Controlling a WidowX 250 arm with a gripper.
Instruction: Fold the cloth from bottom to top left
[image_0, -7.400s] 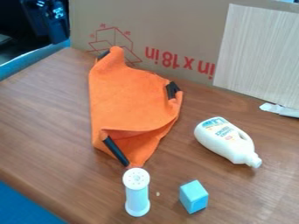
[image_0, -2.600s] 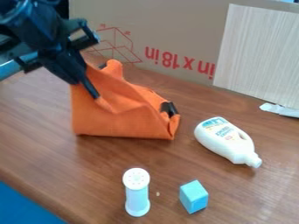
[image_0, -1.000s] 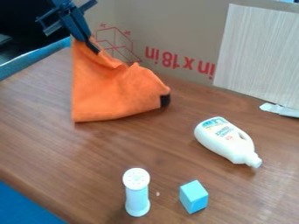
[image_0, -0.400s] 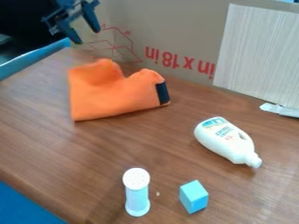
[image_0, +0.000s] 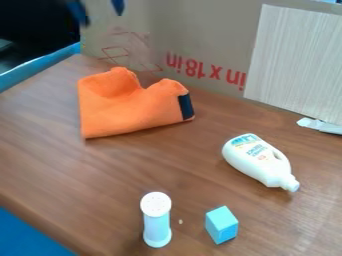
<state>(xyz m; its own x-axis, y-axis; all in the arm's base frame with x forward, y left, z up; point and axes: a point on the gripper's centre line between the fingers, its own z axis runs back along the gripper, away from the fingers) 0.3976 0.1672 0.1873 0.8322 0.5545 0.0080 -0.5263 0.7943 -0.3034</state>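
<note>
Gripper (image_0: 101, 17): hung above the far left corner of the desk (image_0: 40, 150), at the top of the view, with fingers spread wide apart, tips down; held nothing.
Orange cloth (image_0: 127, 110): lay folded below and apart from the gripper, near the desk's far left corner; ran its long axis from left to right, rising slightly rightward; rose in two humps with a dip between along the far side.
Dark strip (image_0: 186, 106): crossed the cloth's right end, marking the narrower end, which pointed right.
Cardboard (image_0: 200, 37): stood along the far edge; bore large red print, upside down, beside a red line drawing of a box.
Wood-grain panel (image_0: 294, 60): stood upright against the cardboard at the right.
White bottle (image_0: 257, 160): lay on its side well apart from the cloth, toward the desk's right side, with cap toward the near right; carried a printed label near its base, partly blue.
White wrapper (image_0: 320, 125): lay by the foot of the panel, at the far edge.
Shaker (image_0: 157, 222): stood upright toward the near side, with a white holed top over a pale blue body.
Blue block (image_0: 222, 225): sat just right of the shaker, apart from it.
</note>
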